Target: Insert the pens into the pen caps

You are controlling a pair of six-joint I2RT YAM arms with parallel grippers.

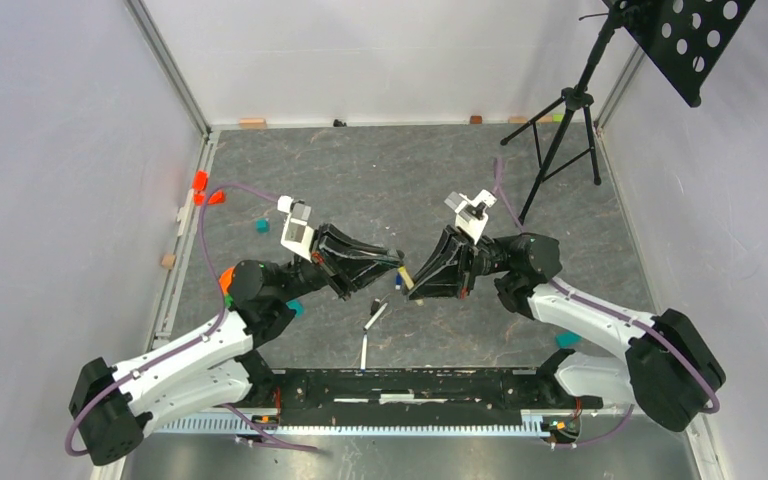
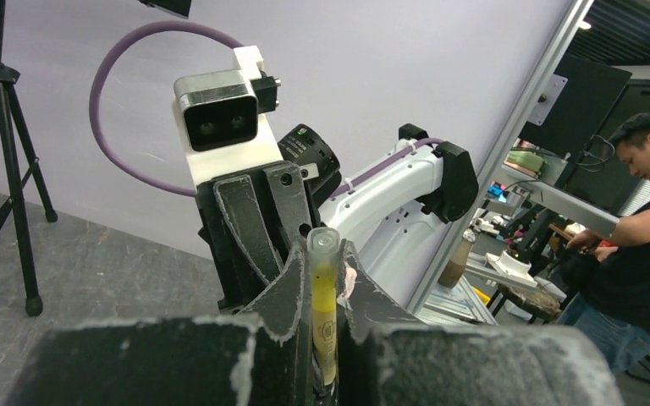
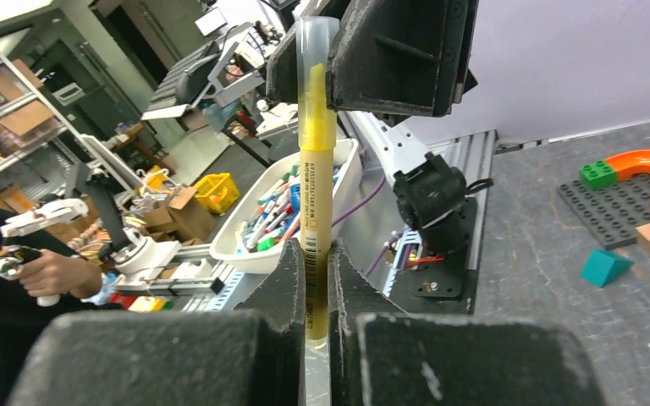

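The yellow-olive pen hangs between my two grippers at the table's middle, above the floor. My left gripper is shut on the yellow pen; its clear capped end pokes past the fingertips. My right gripper is shut on the same pen's barrel, which rises to the left gripper's finger. A small blue cap shows just below the fingertips. Two white pens lie on the floor in front. I see a separate black cap beside them.
A black tripod stand is at the back right. Teal blocks and red blocks lie about. In the right wrist view a studded plate and a teal wedge lie on the floor.
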